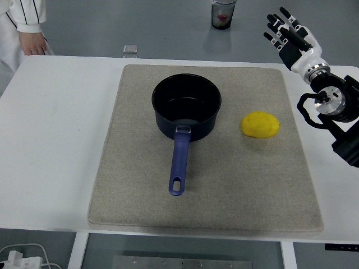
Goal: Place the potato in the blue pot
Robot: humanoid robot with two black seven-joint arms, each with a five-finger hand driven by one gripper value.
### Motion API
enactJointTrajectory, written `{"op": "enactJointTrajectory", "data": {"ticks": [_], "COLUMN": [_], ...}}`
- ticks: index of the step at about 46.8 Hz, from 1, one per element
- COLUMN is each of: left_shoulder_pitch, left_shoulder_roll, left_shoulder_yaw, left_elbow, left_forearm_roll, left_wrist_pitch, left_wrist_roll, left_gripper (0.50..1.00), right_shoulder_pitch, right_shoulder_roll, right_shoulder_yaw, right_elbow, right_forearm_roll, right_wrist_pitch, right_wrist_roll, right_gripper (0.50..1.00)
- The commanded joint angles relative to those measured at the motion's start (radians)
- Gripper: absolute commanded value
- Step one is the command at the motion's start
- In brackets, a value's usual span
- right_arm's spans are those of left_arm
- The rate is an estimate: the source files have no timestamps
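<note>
We see bright, even overhead light; the white counter [56,140] is nearly washed out, shadows are faint, a soft sheen lies inside the pot [187,106] left of the right hand [289,35], and focus is sharp throughout

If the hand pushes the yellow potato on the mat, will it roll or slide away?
The potato looks rounded but flattish, so it would probably wobble rather than roll far. The mat looks felt-like, so sliding seems unlikely. Its smooth skin might slip between the right hand's fingers.
</note>
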Motion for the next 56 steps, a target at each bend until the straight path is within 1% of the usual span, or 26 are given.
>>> {"op": "enactJointTrajectory", "data": {"ticks": [1, 28, 32, 45, 51, 56], "left_shoulder_pitch": [0.0, -0.014, -0.014, -0.014, -0.014, -0.014], "left_shoulder_roll": [0.0, 0.0, 0.0, 0.0, 0.0, 0.0], "left_shoulder_yaw": [0.002, 0.002, 0.002, 0.002, 0.003, 0.003], "left_elbow": [0.0, 0.015, 0.015, 0.017, 0.017, 0.015], "left_forearm_roll": [0.002, 0.002, 0.002, 0.002, 0.002, 0.002], "left_wrist_pitch": [0.0, 0.0, 0.0, 0.0, 0.0, 0.0], "left_wrist_roll": [0.0, 0.0, 0.0, 0.0, 0.0, 0.0], "left_gripper": [0.996, 0.996, 0.996, 0.996, 0.996, 0.996], "right_shoulder_pitch": [0.0, -0.006, -0.005, -0.008, -0.006, -0.005], "right_shoulder_roll": [-0.002, -0.014, -0.017, -0.032, -0.072, -0.097], "right_shoulder_yaw": [0.0, -0.005, -0.006, -0.022, -0.029, -0.045], "right_elbow": [0.0, 0.0, 0.0, 0.001, 0.0, -0.002], "right_forearm_roll": [0.0, -0.005, -0.015, -0.17, -0.239, -0.264], "right_wrist_pitch": [0.001, 0.007, 0.015, 0.078, 0.127, 0.165], "right_wrist_roll": [0.0, 0.0, 0.0, 0.0, 0.0, -0.003], "right_gripper": [0.93, 0.93, 0.932, 0.93, 0.93, 0.93]}}
